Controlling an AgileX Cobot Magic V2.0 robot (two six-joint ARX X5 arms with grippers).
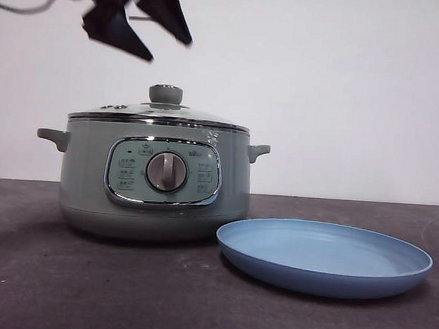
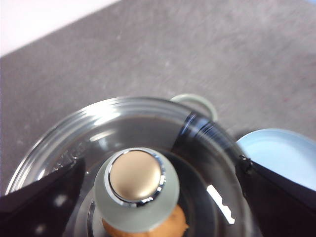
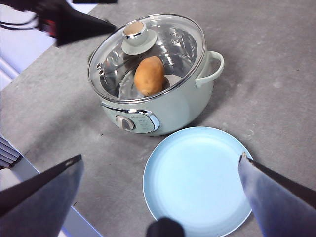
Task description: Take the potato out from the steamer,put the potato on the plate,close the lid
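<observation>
- Step in hand, as I judge it: lift lid [image 1: 160, 113] off steamer [image 1: 156, 183]. Drop straight down so lid knob [image 2: 136, 190] sits between jaws, close on knob stem, raise level.
- L gripper [image 1: 138, 27] hangs above knob, apart from it; jaws wide open, empty, knob centred between them.
- R gripper [image 3: 158, 170] high and back, jaws spread, empty.
- Potato [image 3: 149, 75] inside steamer under L gripper; plate [image 3: 197, 181] below R gripper, bare.

Even light, blurred left-wrist view.
</observation>
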